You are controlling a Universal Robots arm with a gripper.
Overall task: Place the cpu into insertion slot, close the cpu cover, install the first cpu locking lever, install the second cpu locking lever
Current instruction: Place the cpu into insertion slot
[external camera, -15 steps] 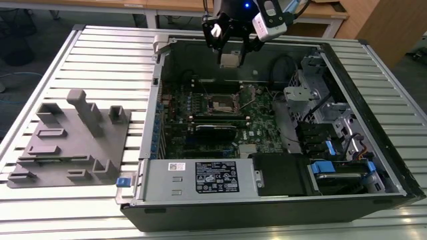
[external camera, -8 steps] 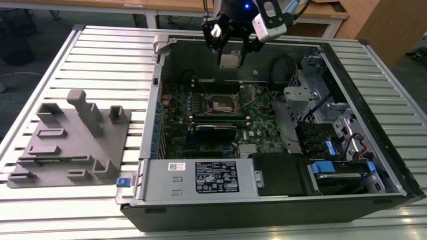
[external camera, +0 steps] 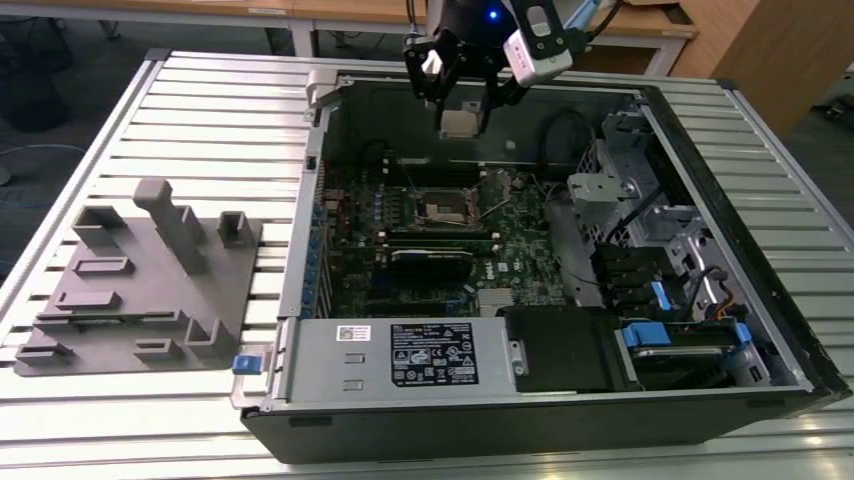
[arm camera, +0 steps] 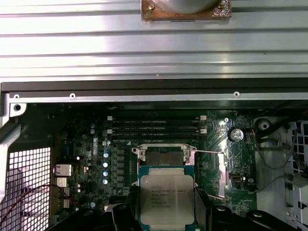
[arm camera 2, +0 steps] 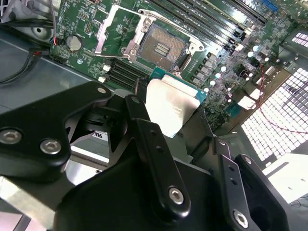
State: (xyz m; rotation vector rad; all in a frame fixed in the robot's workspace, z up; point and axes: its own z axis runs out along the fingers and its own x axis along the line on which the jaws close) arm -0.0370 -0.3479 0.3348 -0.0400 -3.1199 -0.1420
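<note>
The bench carries the open case. At centre frame in the exterior view, its board shows the slot uncovered. At upper middle, my pincer grips the cpu by opposite edges, clear of the slot. I judge it light, stiff, slick and fragile underneath, so edges only.

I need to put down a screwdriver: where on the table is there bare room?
Bare slats of the table lie beyond the grey holder, on the exterior view's left of the computer case. Inside it is crowded.
</note>
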